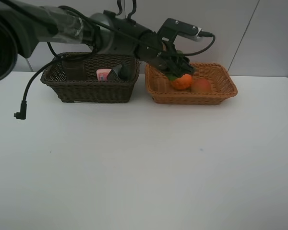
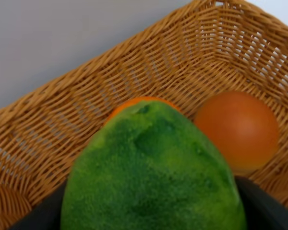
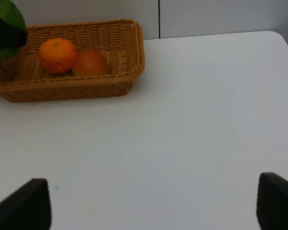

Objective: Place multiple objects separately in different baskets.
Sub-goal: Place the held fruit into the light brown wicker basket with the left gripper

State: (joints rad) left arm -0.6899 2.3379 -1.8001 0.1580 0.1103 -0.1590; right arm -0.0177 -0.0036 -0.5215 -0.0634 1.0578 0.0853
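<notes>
orange [image 2: 137, 101] mostly hidden behind lime [image 2: 153, 177]

Left end effector [image 1: 178, 68] gripping, right [image 3: 153, 201] spread.

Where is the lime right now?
In the exterior high view, the lime is held in the left gripper over the light basket, just above the orange.
</notes>
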